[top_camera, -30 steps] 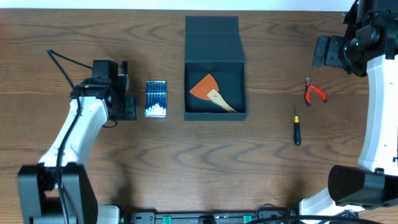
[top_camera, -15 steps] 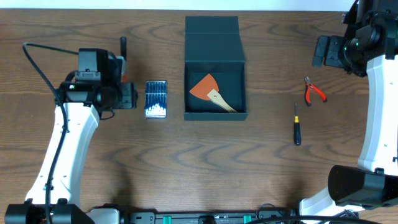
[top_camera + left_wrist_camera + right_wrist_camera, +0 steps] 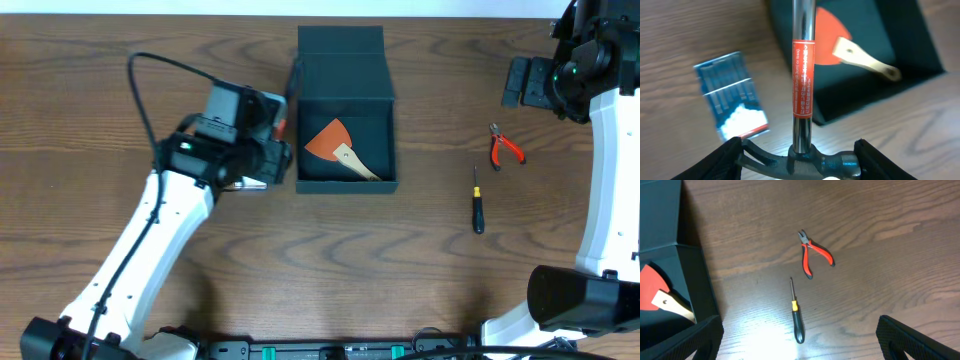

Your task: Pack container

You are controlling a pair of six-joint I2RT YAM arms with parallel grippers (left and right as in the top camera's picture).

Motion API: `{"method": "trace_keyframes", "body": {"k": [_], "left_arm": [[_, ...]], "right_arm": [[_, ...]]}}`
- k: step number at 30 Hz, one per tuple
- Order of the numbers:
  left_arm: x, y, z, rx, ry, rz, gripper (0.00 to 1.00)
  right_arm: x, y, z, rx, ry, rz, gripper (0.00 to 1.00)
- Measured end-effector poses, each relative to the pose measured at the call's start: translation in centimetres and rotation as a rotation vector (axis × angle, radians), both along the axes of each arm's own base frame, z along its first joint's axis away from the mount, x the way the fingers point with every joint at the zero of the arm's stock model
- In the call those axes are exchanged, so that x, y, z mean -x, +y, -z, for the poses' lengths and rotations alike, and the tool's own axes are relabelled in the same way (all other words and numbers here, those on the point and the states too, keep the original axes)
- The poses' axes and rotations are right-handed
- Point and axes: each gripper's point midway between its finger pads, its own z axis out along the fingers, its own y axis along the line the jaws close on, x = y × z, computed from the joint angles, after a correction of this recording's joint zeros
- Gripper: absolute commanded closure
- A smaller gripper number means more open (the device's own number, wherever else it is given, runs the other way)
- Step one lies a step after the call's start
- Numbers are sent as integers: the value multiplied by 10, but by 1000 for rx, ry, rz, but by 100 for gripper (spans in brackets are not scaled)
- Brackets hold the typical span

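Wooden table (image 3: 400, 270) beneath; left wrist alone shows hammer (image 3: 802, 75) clamped in left hand (image 3: 799, 161).

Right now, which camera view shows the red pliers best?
The right wrist view: the red pliers lie large and uncovered on the table. Overhead shows them only small, at the right. The left wrist view misses them.

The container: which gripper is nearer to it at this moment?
Left. The left gripper, holding a hammer, is just beside the left wall of the container. The right gripper is far off to its right, near the red pliers.
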Motion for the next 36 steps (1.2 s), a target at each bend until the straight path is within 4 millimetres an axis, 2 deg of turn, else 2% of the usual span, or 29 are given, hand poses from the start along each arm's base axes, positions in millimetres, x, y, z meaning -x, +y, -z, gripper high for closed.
{"method": "trace_keyframes", "body": {"k": [7,17,28,36], "left_arm": [[6,-35,-7,23,-49,92,43],[-1,-50,-10,62,-80,121,43],[-1,-81,28,52,-13,188,44],[-4,-87,53,34,33,197,44]], "right_arm": [[0,0,0,0,0,0,1],[0,0,0,0,0,0,1],[0,0,0,0,0,0,1],[0,0,0,0,0,0,1]]}}
